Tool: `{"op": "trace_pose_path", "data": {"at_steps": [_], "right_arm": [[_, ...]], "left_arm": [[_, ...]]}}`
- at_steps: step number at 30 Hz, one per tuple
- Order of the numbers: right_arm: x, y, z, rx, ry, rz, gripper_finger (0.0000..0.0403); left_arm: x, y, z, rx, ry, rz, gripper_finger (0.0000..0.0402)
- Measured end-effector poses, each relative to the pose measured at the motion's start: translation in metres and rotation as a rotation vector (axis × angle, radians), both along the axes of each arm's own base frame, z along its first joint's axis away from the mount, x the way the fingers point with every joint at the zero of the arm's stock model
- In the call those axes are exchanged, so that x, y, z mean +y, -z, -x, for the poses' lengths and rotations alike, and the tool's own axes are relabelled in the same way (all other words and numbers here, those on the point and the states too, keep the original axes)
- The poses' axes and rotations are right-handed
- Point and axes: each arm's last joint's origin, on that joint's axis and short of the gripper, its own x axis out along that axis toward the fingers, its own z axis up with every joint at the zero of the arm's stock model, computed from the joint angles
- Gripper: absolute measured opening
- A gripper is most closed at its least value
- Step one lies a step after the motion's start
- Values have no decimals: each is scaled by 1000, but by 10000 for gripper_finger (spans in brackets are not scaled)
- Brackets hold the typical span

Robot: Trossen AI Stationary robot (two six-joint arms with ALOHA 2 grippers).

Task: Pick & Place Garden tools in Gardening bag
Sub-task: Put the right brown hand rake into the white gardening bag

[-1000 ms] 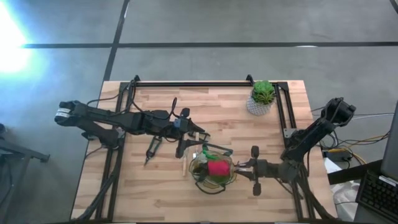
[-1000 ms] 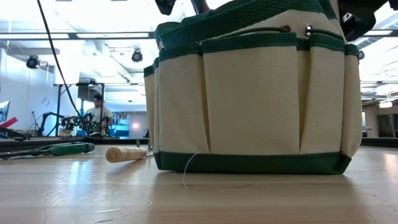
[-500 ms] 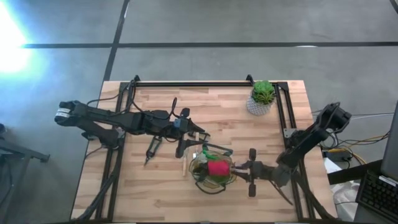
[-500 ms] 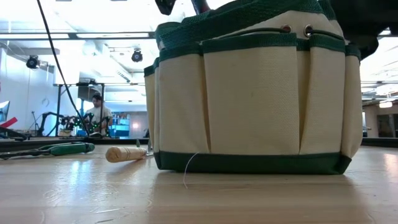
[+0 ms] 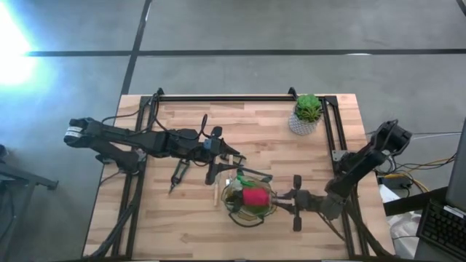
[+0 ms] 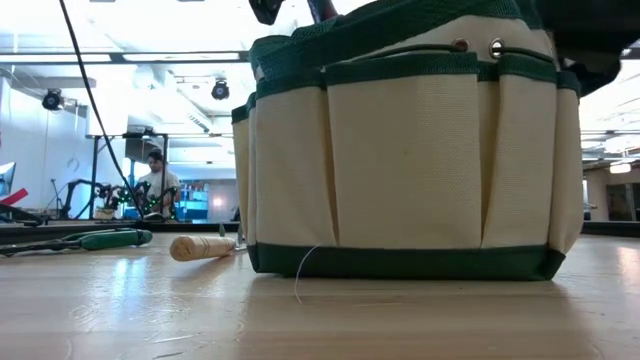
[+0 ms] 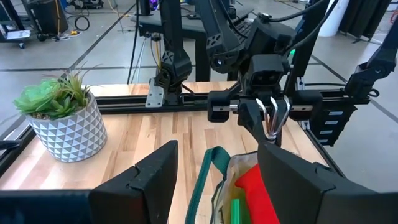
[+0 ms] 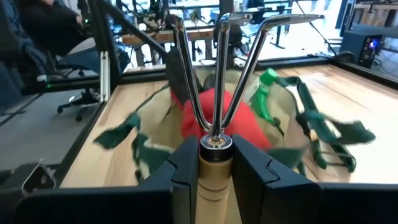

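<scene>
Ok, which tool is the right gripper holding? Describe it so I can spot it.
Find the gardening bag near the table's front edge. At its right side, the right gripper is shut on the rake. It has a wooden handle and three bent metal prongs, unlike the pruners lying left.

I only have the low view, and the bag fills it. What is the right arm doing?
Observer: The right gripper is shut on a wooden-handled rake, prongs aimed at the gardening bag.
Operator: Anything inside already?
Observer: Yes, a red glove-like item and a green spray bottle show in its mouth.
Operator: And the left arm?
Observer: The left gripper hovers at the bag's rim, fingers apart, holding nothing.
Operator: Any tools behind the bag?
Observer: Dark-handled pruners lie on the table.
</scene>
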Motion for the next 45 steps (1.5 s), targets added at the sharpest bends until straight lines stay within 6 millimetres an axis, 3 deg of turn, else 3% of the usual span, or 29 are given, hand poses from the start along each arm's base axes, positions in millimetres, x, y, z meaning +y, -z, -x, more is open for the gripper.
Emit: {"op": "trace_pose_path", "data": {"at_steps": [9, 36, 45], "right_arm": [[3, 7, 10, 22, 18, -37, 54], [4, 40, 3, 96, 49, -136, 54], [3, 41, 2, 104, 48, -161, 54]], "left_arm": [[0, 0, 0, 0, -1, 3, 223], [0, 0, 0, -3, 0, 4, 223], [0, -1, 0, -5, 0, 4, 223]]}}
